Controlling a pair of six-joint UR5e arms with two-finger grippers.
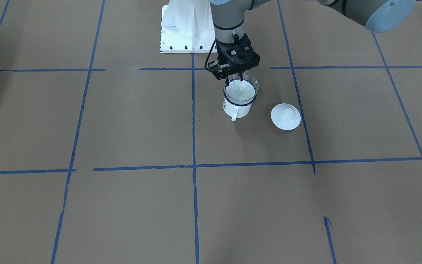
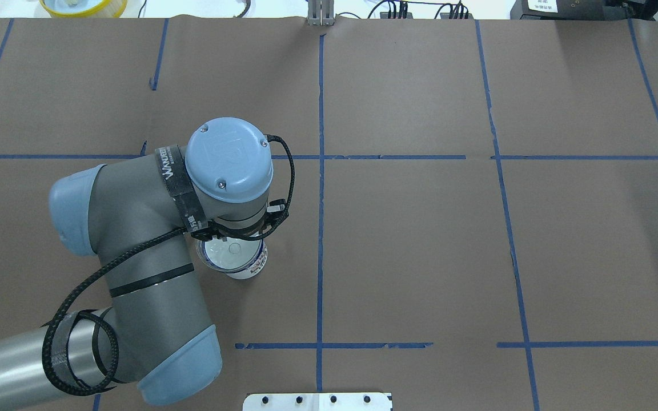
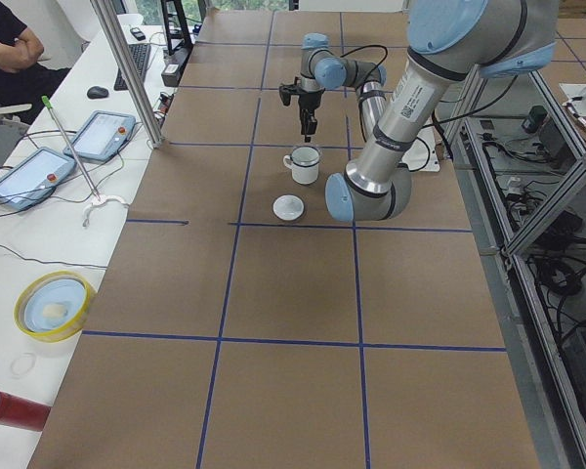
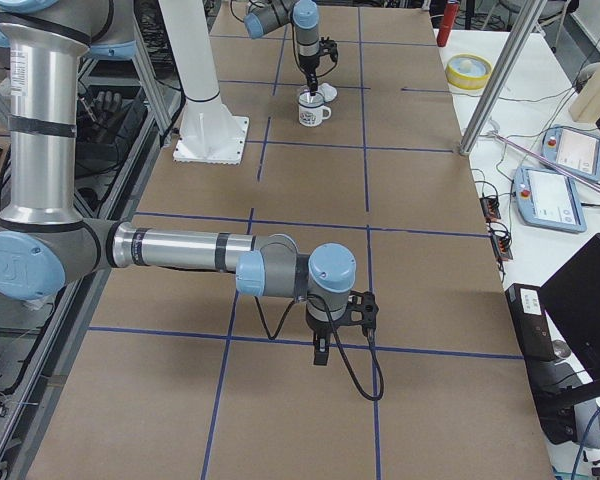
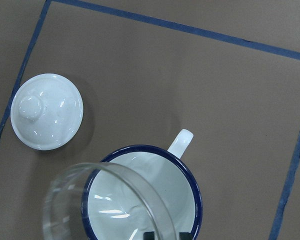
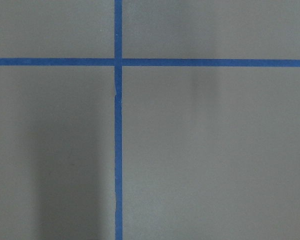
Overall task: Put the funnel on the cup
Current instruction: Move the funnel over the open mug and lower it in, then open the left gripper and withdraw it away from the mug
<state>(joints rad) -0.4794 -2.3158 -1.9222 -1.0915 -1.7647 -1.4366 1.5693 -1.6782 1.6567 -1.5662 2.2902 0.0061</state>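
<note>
"What do the arms look like?"

"Grey and silver tubes. The left arm [image 2: 152, 297] has pale blue rounded joint caps, and this joint cap [image 2: 229, 157] has small screws."

"Any markings?"

"A black band [image 2: 177, 182] with white lettering. A black braided cable [image 2: 292, 177] runs beside the cap."

"And the ends?"

"The left gripper [image 1: 234, 77] is black and angular. The right arm [image 4: 175, 250] matches, with a black right gripper [image 4: 321, 352]. The pedestal base [image 1: 185, 29] is white, with dark bolts along its plate."
</note>
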